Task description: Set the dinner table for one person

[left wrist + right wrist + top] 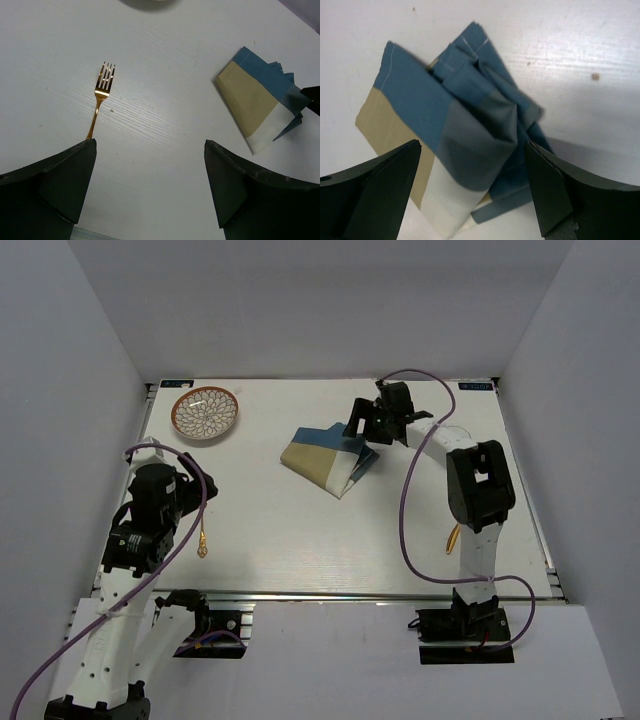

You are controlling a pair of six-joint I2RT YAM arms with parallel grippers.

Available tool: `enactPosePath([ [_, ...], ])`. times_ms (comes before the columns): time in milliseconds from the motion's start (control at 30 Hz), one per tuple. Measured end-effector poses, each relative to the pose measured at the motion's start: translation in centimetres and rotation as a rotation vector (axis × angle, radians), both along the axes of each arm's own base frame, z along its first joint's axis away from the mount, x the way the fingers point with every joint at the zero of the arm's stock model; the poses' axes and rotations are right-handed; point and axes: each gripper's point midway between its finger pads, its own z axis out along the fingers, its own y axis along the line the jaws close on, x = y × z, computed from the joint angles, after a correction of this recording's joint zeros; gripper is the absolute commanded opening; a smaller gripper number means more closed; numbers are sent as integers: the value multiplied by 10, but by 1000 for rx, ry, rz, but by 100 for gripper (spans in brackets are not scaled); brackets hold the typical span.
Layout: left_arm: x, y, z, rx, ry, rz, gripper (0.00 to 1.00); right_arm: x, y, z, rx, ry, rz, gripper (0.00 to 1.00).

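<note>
On dinner table: bowl far-left | left fingers spread (near fork) | right fingers spread astride placemat

One white dinner table, one patterned plate at ten o'clock, one folded blue-and-tan placemat, one gold fork, one further gold utensil at four o'clock, two robot arms: left arm, right arm.

White dinner table — flat, rectangular

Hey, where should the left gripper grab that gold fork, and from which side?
Take the gold fork by its thin handle, mid-length, coming straight down with the left gripper, jaws across the handle. It lies flat on the dinner table, so a sideways approach would likely find no edge.
</note>
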Motion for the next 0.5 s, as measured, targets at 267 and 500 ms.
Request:
enactPosePath([
  [267, 1, -1, -2, 1, 10, -10, 98, 13, 4, -5, 11, 23, 17, 83],
  [500, 2, -3, -4, 0, 21, -20, 98, 5, 12, -10, 40, 53, 60, 0],
])
